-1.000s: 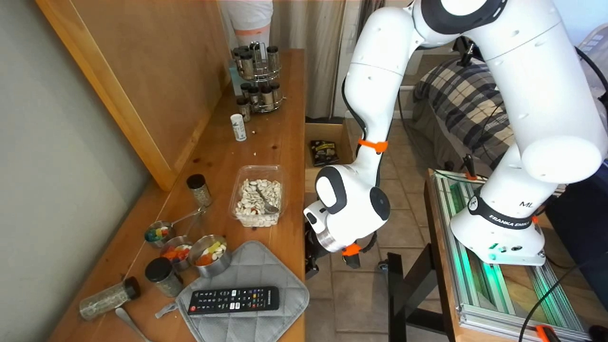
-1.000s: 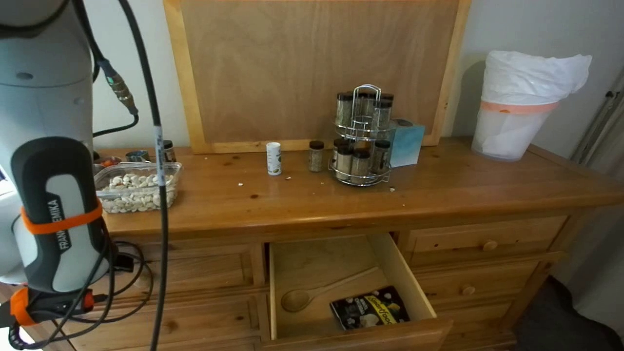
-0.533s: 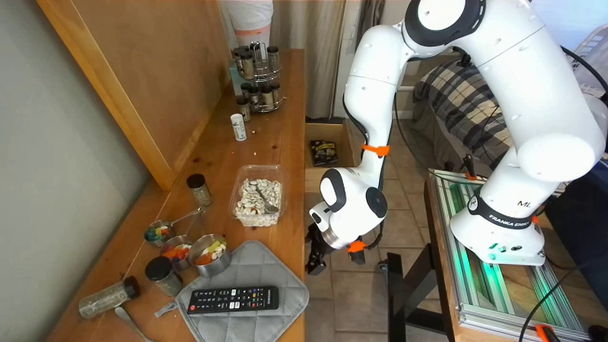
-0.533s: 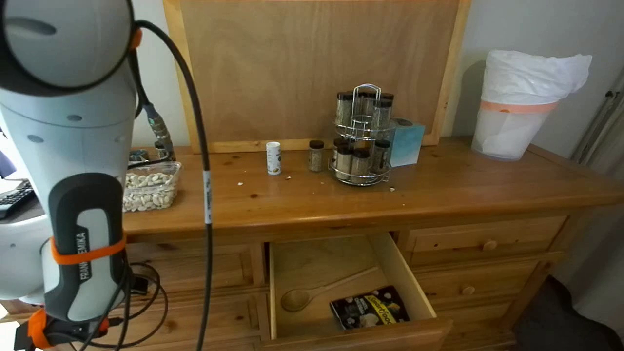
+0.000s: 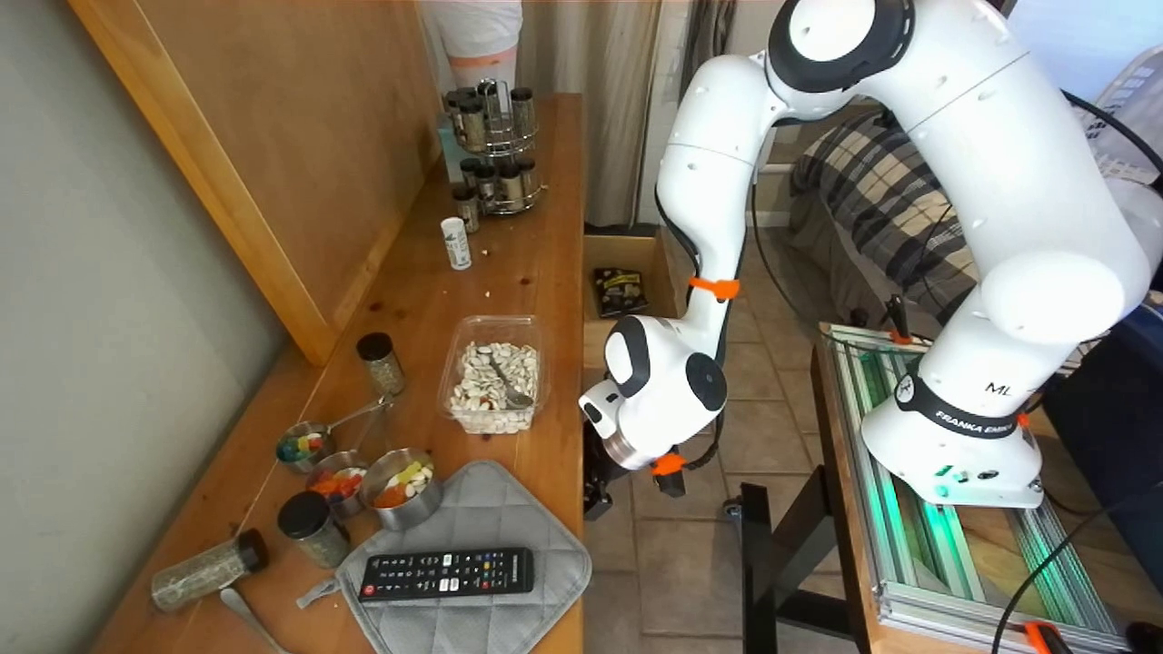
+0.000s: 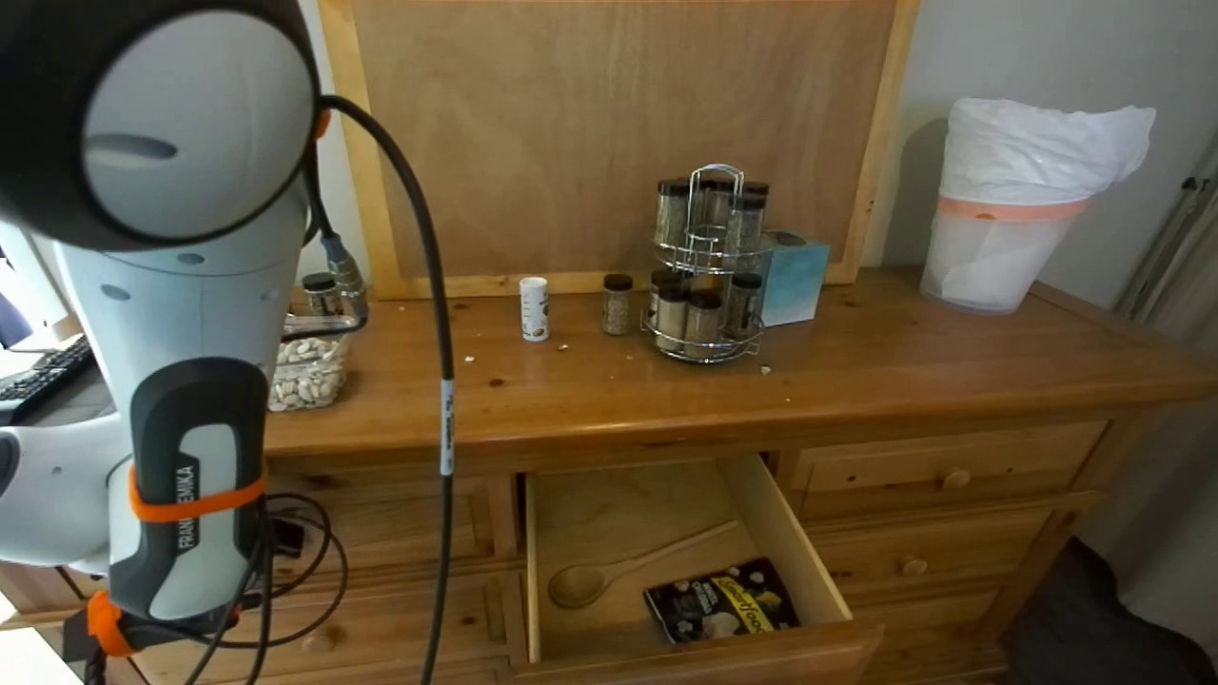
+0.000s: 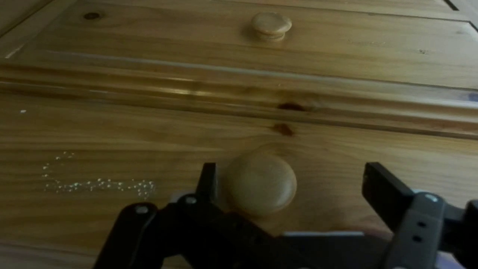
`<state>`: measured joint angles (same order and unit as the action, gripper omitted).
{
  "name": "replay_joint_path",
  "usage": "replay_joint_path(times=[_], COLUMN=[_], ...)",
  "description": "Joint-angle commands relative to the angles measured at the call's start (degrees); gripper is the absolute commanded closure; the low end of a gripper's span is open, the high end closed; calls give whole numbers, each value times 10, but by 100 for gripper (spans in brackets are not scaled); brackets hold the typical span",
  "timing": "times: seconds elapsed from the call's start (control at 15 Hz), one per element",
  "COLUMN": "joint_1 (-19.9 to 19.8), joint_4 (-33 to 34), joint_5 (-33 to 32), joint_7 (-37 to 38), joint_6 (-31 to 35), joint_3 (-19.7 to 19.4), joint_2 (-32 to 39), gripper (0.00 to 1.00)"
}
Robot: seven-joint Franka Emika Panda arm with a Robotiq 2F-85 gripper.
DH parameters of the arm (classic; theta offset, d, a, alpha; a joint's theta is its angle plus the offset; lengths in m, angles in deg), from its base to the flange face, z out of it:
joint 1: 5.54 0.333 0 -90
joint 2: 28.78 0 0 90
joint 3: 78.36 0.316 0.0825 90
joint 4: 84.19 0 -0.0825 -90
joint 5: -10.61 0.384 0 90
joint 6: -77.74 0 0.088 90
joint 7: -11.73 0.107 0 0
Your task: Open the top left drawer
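Observation:
The top left drawer point(image 6: 433, 518) is shut; part of its light-brown wooden front shows beside the arm in an exterior view. In the wrist view I see a drawer front point(image 7: 336, 160) with a round wooden knob point(image 7: 265, 183). My gripper point(image 7: 291, 177) is open. The knob lies between its two fingers, close to the left finger and well apart from the right one; I cannot tell if the left finger touches it. In an exterior view the gripper point(image 5: 595, 500) is just below the dresser top's edge, partly hidden by it.
An open middle drawer point(image 6: 799, 542) holds a wooden spoon point(image 6: 618, 571) and a black snack bag point(image 6: 723, 601). Another drawer knob point(image 7: 271, 24) shows in the wrist view. The dresser top bears a nut container point(image 5: 495, 372), a spice rack point(image 6: 704, 271) and a remote point(image 5: 445, 574).
In an exterior view the arm has moved right and lower. The hand drew back slightly from the dresser, then came closer again. The drawers have not moved.

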<state>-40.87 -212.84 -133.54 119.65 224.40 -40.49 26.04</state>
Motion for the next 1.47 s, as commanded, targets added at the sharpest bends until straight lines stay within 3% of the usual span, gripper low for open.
replay_joint_path(times=[0.0,0.47,0.53,0.6,0.8,1.13,1.4], joint_1=[-30,-53,-57,-60,-61,-66,-69], joint_4=[17,22,21,21,17,13,11], joint_5=[0,0,0,0,0,0,0], joint_7=[-40,-69,-71,-73,-70,-68,-66], joint_6=[-14,-20,-27,-33,-34,-39,-39], joint_3=[29,39,44,49,39,35,41], joint_2=[34,59,59,59,61,62,60], gripper=[0,0,5,26,36,73,76])
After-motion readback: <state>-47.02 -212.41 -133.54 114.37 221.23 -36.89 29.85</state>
